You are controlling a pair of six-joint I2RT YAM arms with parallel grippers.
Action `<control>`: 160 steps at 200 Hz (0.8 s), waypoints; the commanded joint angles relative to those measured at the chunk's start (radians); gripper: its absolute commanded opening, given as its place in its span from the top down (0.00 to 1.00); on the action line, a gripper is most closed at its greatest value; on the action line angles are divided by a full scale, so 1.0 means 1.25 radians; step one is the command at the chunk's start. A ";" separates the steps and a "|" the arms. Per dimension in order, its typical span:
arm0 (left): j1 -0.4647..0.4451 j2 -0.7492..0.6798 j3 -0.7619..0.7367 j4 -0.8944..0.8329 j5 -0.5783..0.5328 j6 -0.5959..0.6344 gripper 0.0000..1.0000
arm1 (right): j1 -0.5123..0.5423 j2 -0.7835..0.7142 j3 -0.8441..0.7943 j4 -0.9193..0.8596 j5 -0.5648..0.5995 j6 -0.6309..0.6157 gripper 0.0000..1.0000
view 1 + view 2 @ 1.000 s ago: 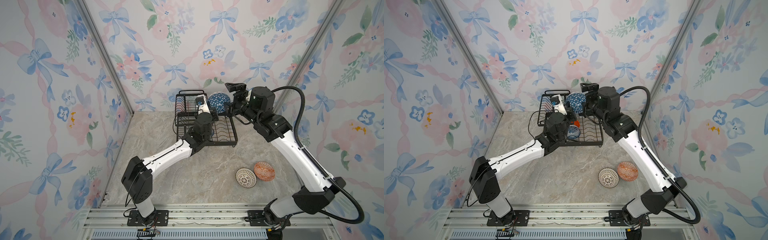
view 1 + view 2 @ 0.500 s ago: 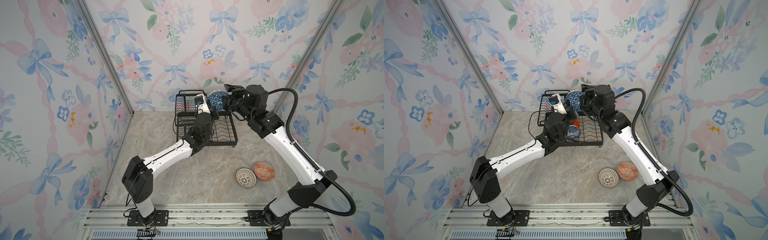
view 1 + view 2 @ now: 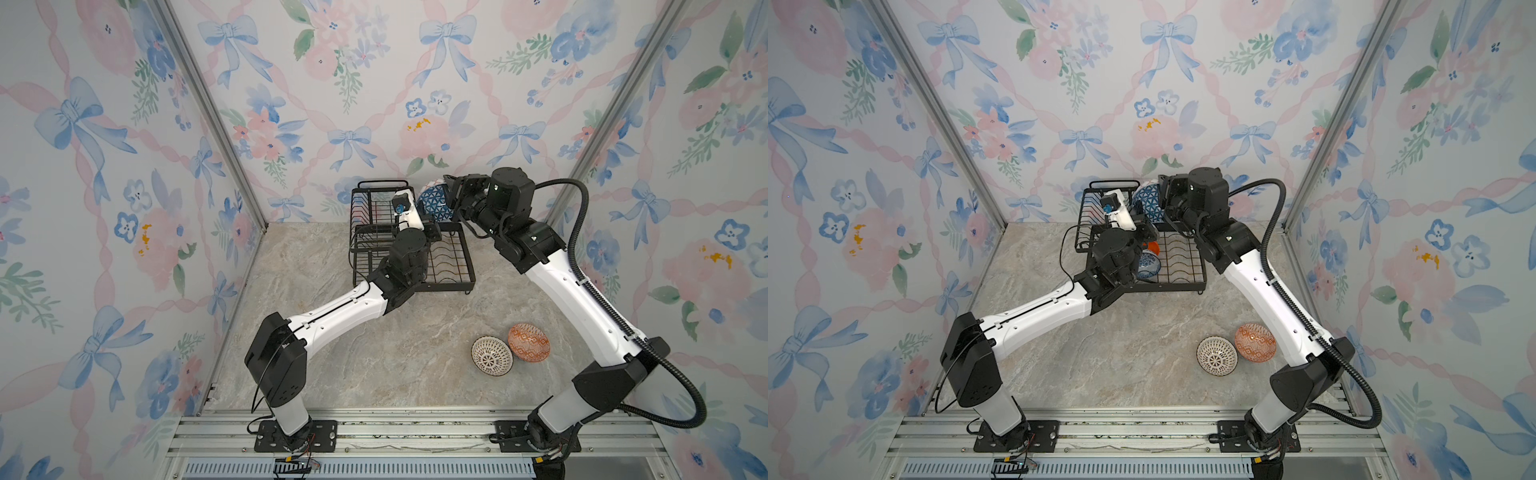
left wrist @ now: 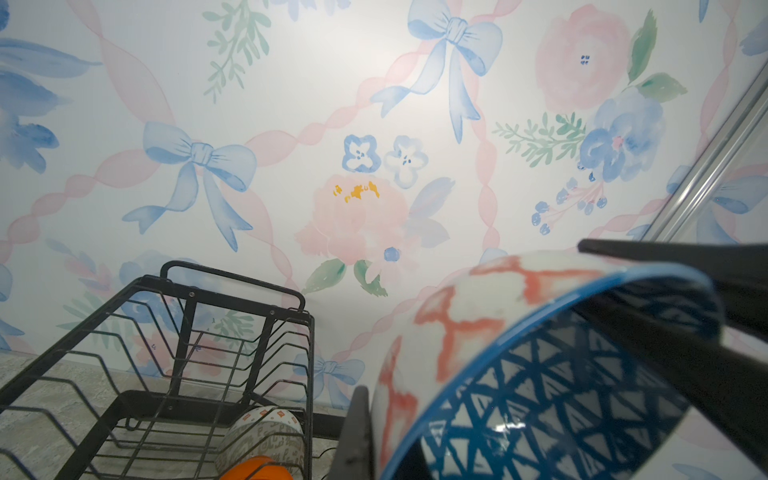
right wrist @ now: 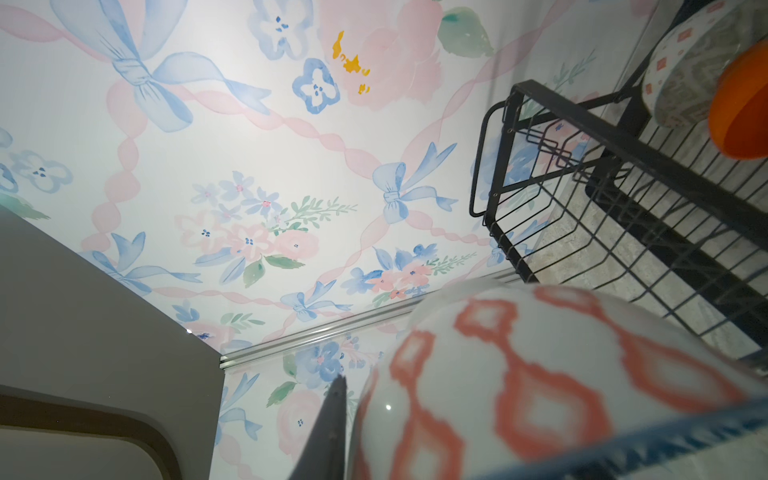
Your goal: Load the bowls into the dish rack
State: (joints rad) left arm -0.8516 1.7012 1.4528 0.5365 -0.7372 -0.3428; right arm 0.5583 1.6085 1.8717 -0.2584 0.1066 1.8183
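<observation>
The blue triangle-patterned bowl [image 3: 434, 203] [image 3: 1148, 203] hangs tilted above the dish rack [image 3: 453, 266] [image 3: 1183, 266]. My left gripper [image 3: 430, 228] [image 3: 1142, 226] is shut on its rim from below; one finger [image 4: 353, 440] presses the bowl's red-and-white outer wall [image 4: 449, 332]. My right gripper [image 3: 451, 195] [image 3: 1163, 195] is shut on the opposite rim; its fingers [image 4: 673, 257] straddle the edge, and one finger [image 5: 332, 432] lies against the bowl [image 5: 519, 374]. In the rack sit a plain orange bowl [image 3: 1153, 247], a blue-floral bowl [image 3: 1148, 264] and a pale green geometric bowl [image 4: 262, 432].
A white lattice bowl [image 3: 491, 356] and an orange-red patterned bowl [image 3: 528, 343] lie side by side on the marble table at the front right. The rack's raised upper basket [image 3: 374, 203] stands by the back wall. Papered walls close in three sides.
My right gripper has swung left onto the held bowl and its jaws have closed on the rim. The left arm and the bowl have stayed where they were.
</observation>
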 commanded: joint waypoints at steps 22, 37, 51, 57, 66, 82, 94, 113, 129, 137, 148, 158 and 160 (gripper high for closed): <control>-0.007 -0.010 0.001 0.059 0.001 0.021 1.00 | -0.030 -0.010 -0.031 0.009 0.010 -0.046 0.95; -0.008 -0.010 0.000 0.059 0.004 0.021 1.00 | -0.033 -0.017 -0.048 0.021 0.007 -0.042 0.96; -0.010 -0.009 0.000 0.059 0.004 0.023 0.96 | -0.033 -0.021 -0.057 0.029 0.002 -0.044 0.97; -0.011 -0.009 -0.001 0.059 0.004 0.024 0.93 | -0.035 -0.023 -0.060 0.031 0.000 -0.046 0.97; -0.012 -0.009 0.000 0.059 0.004 0.025 0.92 | -0.037 -0.026 -0.061 0.032 -0.003 -0.051 0.97; -0.014 -0.010 -0.003 0.058 0.003 0.029 0.92 | -0.040 -0.030 -0.065 0.034 -0.006 -0.059 0.98; -0.015 -0.014 -0.009 0.058 0.000 0.027 0.88 | -0.042 -0.033 -0.068 0.034 -0.007 -0.063 0.98; -0.018 -0.023 -0.021 0.058 -0.003 0.026 0.81 | -0.044 -0.036 -0.078 0.041 -0.008 -0.067 0.98; -0.021 -0.032 -0.033 0.058 -0.002 0.031 0.71 | -0.046 -0.041 -0.095 0.054 -0.006 -0.064 0.98; -0.021 -0.036 -0.041 0.055 -0.004 0.031 0.58 | -0.047 -0.044 -0.103 0.060 -0.004 -0.061 0.99; -0.022 -0.046 -0.051 0.042 0.000 0.032 0.42 | -0.048 -0.046 -0.117 0.077 -0.003 -0.058 0.99; -0.024 -0.060 -0.065 0.030 0.002 0.032 0.30 | -0.051 -0.047 -0.129 0.092 -0.004 -0.059 0.99; -0.025 -0.062 -0.069 0.028 0.002 0.032 0.27 | -0.052 -0.047 -0.132 0.094 -0.004 -0.059 1.00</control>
State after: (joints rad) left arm -0.8783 1.6939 1.4036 0.5735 -0.7338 -0.3164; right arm 0.5045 1.5837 1.7290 -0.2192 0.0830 1.7683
